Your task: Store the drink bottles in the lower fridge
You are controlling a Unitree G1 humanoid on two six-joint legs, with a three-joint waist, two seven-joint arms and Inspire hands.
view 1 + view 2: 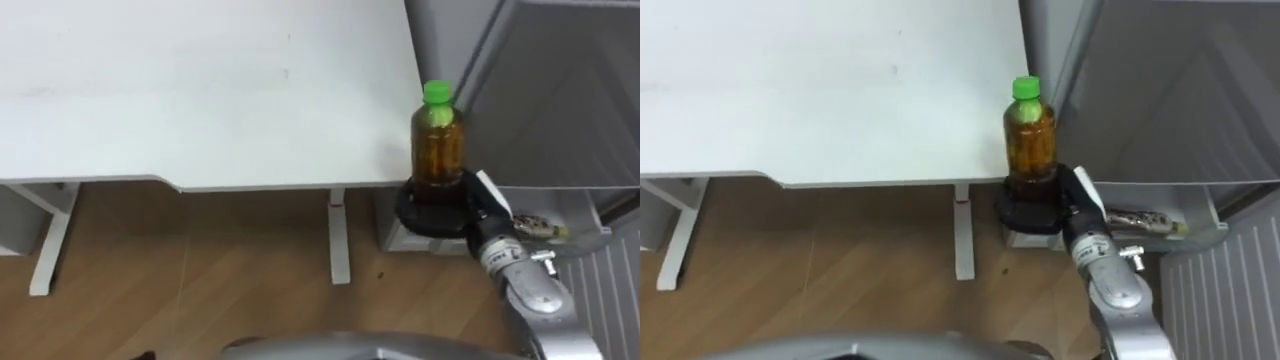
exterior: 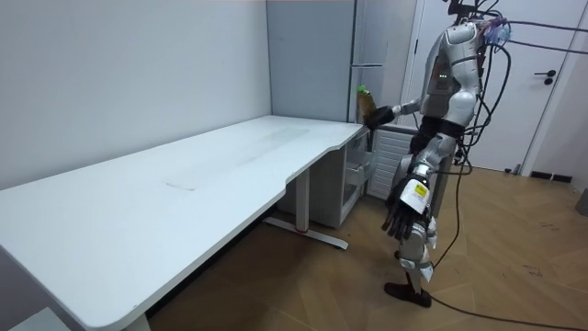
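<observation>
The right hand [image 1: 437, 208] is curled round the base of the bottle [image 1: 438, 148] and holds it upright by the corner of the smooth white surface [image 1: 200, 90], next to the grey fridge [image 1: 560, 100]. The bottle is slick, round plastic with amber drink and a ribbed green cap [image 1: 436, 93]. I'd grip it firmly, keep it upright and swing it wide of that corner. The left hand [image 2: 401, 219] hangs loose at the robot's side.
</observation>
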